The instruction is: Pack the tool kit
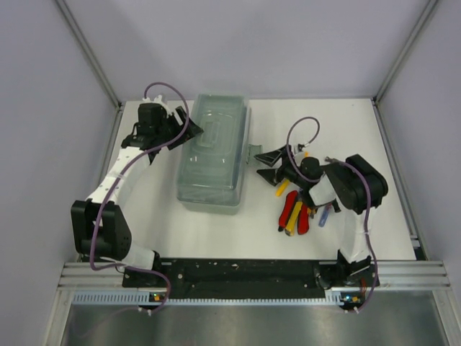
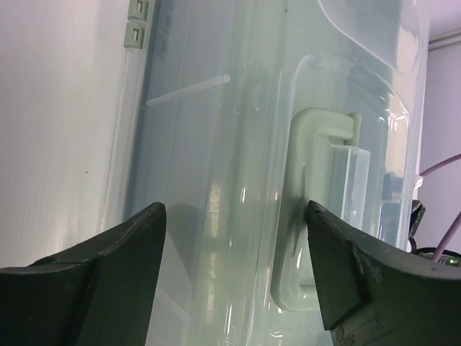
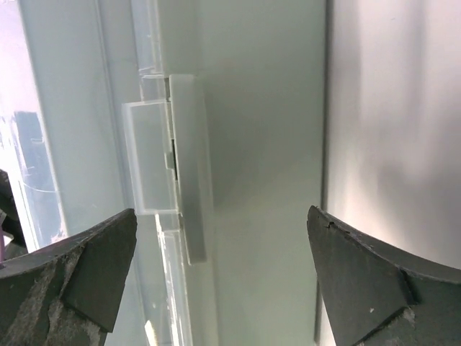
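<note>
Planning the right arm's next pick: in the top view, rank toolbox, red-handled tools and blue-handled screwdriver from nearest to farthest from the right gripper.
1. toolbox: just left of the open right gripper, with its latch side facing the gripper.
2. red-handled tools: toward the arm bases, below the gripper in the top view.
3. blue-handled screwdriver: further right, beside the right arm.

toolbox (image 1: 214,151): 1 | hands (image 1: 184,131) (image 1: 265,166): 2 | blue-handled tool (image 1: 324,215): 1 | red and yellow handles (image 1: 292,211): heaped, count unclear

White table (image 1: 216,231), pale lilac walls (image 1: 43,72)
</note>
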You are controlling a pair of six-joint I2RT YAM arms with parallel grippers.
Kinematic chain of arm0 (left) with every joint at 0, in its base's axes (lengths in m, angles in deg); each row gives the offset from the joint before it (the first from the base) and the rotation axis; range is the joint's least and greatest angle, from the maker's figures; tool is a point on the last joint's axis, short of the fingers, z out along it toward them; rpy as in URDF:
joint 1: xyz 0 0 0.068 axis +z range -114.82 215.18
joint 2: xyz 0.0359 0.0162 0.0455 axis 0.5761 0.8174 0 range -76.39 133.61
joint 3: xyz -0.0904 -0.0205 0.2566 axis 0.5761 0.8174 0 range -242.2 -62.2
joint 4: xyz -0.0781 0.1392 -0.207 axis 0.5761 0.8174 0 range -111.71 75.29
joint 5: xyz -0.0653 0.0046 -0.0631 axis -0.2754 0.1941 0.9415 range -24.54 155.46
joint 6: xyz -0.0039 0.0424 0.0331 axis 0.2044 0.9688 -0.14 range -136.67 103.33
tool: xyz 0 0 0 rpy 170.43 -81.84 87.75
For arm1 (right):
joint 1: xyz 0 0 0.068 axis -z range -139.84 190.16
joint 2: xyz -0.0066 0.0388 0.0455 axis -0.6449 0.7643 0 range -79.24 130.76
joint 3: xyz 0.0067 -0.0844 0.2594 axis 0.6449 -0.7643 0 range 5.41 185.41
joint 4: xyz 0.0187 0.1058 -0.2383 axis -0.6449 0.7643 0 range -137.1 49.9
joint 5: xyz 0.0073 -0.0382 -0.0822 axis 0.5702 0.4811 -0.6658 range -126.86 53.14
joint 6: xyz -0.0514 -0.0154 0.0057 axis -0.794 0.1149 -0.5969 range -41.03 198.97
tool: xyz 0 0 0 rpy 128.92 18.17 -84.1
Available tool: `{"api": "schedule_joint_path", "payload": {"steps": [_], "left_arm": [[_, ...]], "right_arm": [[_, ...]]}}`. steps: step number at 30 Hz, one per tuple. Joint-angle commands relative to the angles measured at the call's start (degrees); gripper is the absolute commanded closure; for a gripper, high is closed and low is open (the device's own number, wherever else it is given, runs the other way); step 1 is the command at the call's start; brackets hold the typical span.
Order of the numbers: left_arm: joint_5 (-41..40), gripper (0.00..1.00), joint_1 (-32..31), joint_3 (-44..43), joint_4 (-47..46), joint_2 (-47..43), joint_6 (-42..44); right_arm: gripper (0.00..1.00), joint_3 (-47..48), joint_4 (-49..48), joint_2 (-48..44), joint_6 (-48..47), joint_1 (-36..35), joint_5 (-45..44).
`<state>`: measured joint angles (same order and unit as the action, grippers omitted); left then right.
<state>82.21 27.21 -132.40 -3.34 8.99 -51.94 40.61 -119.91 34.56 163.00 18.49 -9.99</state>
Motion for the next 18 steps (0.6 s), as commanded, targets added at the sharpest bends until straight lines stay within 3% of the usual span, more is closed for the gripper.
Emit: {"api": "schedule_joint_path", "payload": {"steps": [1,6,13,18], "left_arm": [[-0.1,0.23,-0.9,1.4,14.3,3.6,-0.4],[0.7,0.2,-0.9,-3.2,15.9,2.4,2.6],[-2.3,0.16,-0.9,-12.1,18.5,-1.0,9.7],[-1.2,0.18,-0.9,-12.5,15.7,-2.8,11.0]], "right_arm": [[0.01,-1.7,-7.7,-3.6,-2.5,1.8,-1.7],[0.01,-0.8,0.4,-9.1,-6.8,2.8,0.5],[0.05,7.8,37.2,-23.5,-28.1,2.4,-2.3],[0.1,15.7,55.6,-28.9,-38.9,-0.5,-6.4]]}}
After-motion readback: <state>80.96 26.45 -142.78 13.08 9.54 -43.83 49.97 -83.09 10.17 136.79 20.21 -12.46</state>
